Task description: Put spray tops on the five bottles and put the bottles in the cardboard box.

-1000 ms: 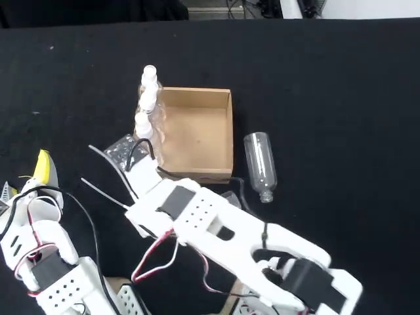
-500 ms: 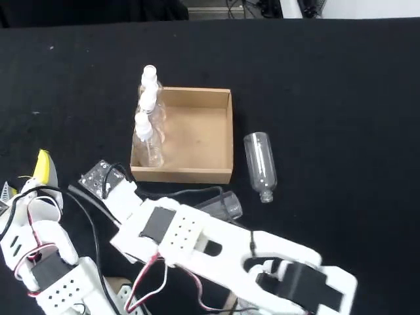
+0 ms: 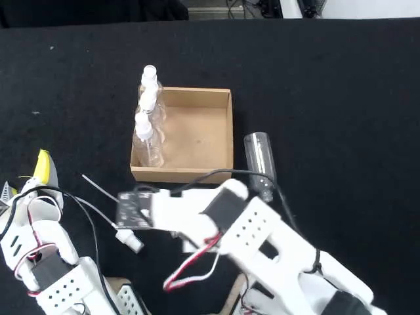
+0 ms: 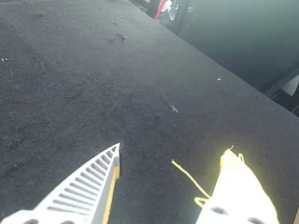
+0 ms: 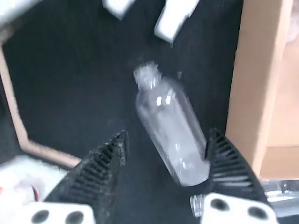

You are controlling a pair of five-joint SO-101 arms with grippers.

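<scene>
Here's the right gripper (image 5: 167, 135), jaws spread wide, and a clear uncapped bottle (image 5: 163, 112) lies on the black table (image 5: 70, 84) between them, just beside the outer wall of the cardboard box (image 5: 252, 70); whether a finger touches it, I cannot tell. From the high view, three bottles (image 3: 146, 131) wearing spray tops stand in a row along one wall inside the box. Another bare bottle (image 3: 260, 161) lies on its side just beside the opposite wall, outside. A loose spray top (image 3: 130, 240) rests on the table near the right arm (image 3: 256, 230). Well apart from the box sits the left gripper (image 4: 173, 151), fingers parted wide over the dark tabletop
</scene>
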